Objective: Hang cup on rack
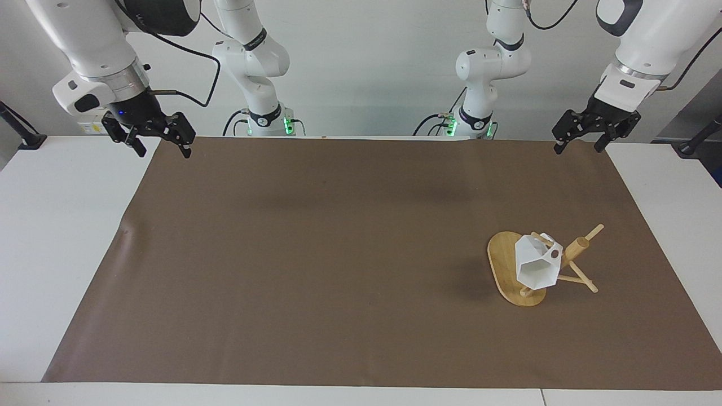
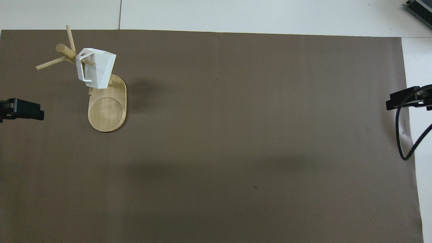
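Robotics lab; two white arms (image 1: 254,56) at a papered table (image 1: 56,225)

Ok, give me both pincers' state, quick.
Left pincer: open, holding nothing, raised by the mat's corner.
Right pincer: open, holding nothing, raised by the mat's other corner.
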Controlling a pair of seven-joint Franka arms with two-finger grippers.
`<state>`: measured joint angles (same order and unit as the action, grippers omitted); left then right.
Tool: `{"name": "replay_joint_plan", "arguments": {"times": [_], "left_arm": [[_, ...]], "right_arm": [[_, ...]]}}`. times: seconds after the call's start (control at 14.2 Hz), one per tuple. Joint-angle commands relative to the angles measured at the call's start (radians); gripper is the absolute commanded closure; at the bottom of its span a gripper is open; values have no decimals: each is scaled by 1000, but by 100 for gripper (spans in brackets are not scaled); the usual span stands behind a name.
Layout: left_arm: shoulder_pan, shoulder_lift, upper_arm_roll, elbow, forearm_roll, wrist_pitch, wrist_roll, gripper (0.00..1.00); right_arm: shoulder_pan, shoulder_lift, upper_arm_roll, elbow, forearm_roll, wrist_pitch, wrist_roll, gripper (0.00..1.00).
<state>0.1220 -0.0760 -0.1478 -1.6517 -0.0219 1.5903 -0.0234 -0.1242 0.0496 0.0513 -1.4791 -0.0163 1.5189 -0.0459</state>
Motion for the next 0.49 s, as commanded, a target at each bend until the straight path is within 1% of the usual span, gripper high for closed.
{"name": "replay_joint_plan", "arguments": {"times": [0.0,0.28,0.42], "left_arm": [[-12,22,-1,33,19,-26,-6,0],[1,19,2,33,19,-23,-1,0],[-1,18,13,46,16,-44,8,0]], "right_arm": [[-12,-28,9,-38,16,27,11,0],[-12,-28,9,-38,16,27,11,0],[-12,-27,10,-38,16,27,12,0]]}}
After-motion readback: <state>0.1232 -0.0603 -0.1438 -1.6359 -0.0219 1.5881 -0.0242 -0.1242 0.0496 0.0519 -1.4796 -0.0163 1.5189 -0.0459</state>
